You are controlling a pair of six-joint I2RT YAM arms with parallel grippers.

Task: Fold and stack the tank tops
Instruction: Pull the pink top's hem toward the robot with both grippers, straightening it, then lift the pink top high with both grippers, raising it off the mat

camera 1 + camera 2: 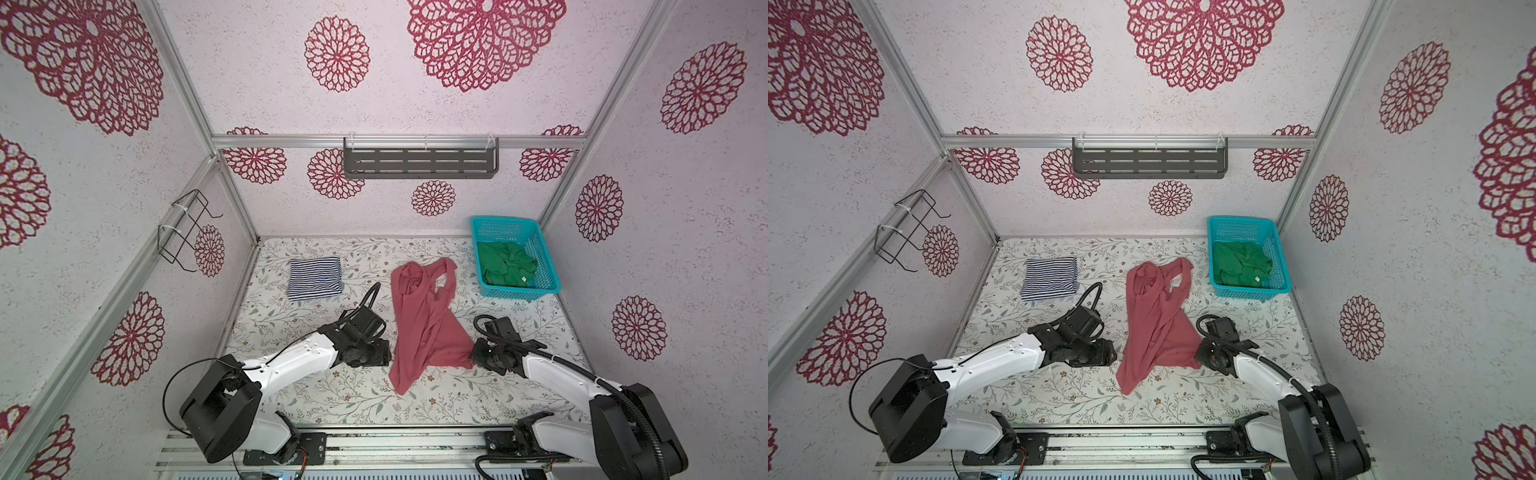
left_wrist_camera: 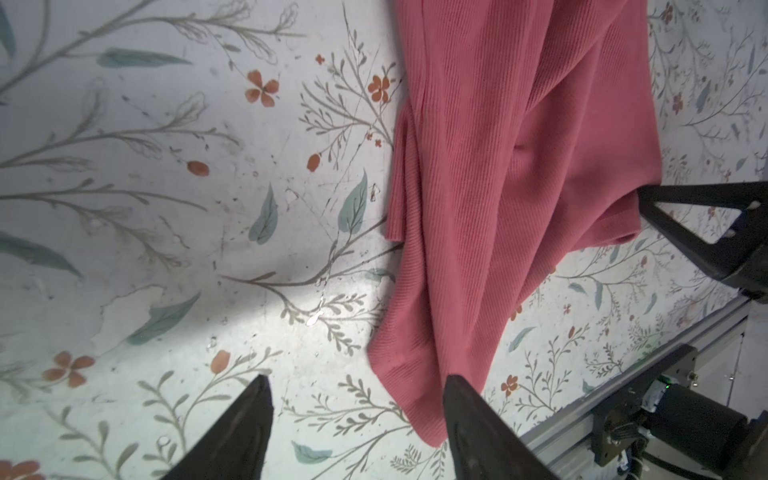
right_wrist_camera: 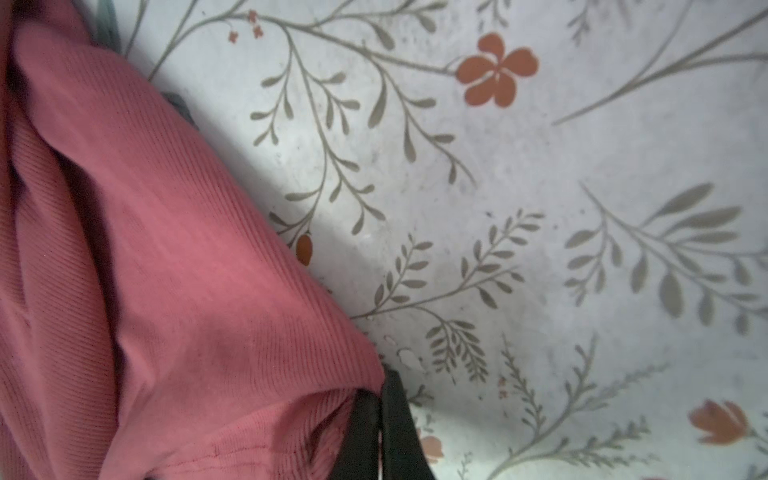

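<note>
Pinching a bunched corner of the ribbed red-pink tank top (image 3: 166,270), right gripper (image 3: 379,392) stands closed; left gripper (image 2: 356,378) gapes empty over its hem.

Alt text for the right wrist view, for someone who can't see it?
The right gripper, jaws shut, pinches the edge of a crumpled red-pink tank top. The ribbed cloth fills much of the picture; the rest shows the floral-printed table, pale with grey sprigs and orange flowers.
</note>
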